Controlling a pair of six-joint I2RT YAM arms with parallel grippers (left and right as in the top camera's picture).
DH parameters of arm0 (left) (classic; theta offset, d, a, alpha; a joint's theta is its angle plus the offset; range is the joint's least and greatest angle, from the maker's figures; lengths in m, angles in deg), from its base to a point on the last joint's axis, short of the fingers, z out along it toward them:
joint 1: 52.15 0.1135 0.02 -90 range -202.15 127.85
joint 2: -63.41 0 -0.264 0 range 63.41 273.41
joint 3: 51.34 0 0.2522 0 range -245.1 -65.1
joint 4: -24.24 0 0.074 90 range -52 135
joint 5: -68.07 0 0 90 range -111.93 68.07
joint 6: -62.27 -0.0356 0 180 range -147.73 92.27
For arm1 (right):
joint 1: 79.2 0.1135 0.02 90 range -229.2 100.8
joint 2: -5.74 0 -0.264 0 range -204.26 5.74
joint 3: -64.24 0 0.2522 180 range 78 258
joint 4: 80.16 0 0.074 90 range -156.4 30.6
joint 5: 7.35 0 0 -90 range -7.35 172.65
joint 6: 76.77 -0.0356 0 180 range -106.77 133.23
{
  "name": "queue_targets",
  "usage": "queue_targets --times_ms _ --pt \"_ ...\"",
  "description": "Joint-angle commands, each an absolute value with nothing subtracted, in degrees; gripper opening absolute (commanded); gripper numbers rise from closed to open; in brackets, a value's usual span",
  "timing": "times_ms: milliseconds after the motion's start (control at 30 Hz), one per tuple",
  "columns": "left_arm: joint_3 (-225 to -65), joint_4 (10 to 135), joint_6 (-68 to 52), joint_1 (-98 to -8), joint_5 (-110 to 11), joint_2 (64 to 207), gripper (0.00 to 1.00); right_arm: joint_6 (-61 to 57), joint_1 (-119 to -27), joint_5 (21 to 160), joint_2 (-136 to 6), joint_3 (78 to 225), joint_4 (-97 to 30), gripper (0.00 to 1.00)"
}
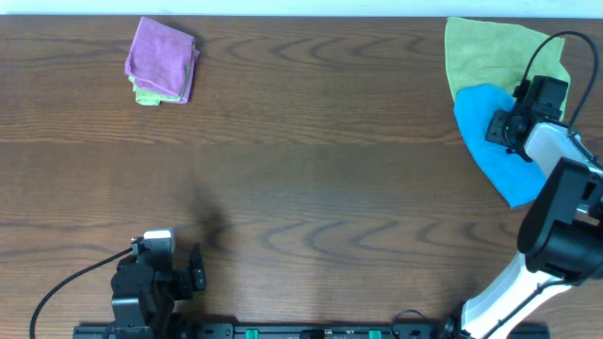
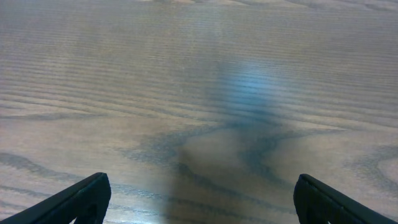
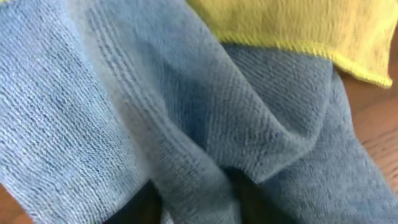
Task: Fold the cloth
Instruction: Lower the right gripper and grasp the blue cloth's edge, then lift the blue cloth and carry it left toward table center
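Observation:
The sky-blue cloth (image 1: 490,137) lies at the table's far right, overlapping the lower edge of a yellow-green cloth (image 1: 490,52). My right gripper (image 1: 501,127) sits on the blue cloth. In the right wrist view its two dark fingers (image 3: 196,199) pinch a raised ridge of the blue cloth (image 3: 186,112), with the yellow-green cloth (image 3: 292,25) behind. My left gripper (image 1: 196,270) rests low at the front left, open and empty; the left wrist view shows its fingertips (image 2: 202,199) wide apart over bare wood.
A folded purple cloth (image 1: 162,58) sits on a greenish folded one at the back left. The wooden table (image 1: 301,188) spans the view. The right arm's black and white body (image 1: 556,235) stands at the front right.

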State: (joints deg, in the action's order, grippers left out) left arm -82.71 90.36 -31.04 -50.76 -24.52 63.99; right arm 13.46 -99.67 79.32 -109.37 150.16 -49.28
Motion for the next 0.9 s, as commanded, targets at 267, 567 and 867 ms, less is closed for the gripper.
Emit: queue_targets --times_ms 267,567,867 --pt "-82.3 93.5 -32.7 -50.7 -23.3 63.6 0.95 12.8 -98.9 81.7 -94.8 150.5 -40.1 0.01" --pt "-82.3 93.5 -32.7 -50.7 -23.3 63.6 0.95 12.6 -98.6 83.3 -79.3 150.5 -28.9 0.01" --pt "-82.3 93.5 -32.7 -50.7 -23.3 63.6 0.95 13.3 -93.1 96.8 -70.0 150.5 -20.3 0.01"
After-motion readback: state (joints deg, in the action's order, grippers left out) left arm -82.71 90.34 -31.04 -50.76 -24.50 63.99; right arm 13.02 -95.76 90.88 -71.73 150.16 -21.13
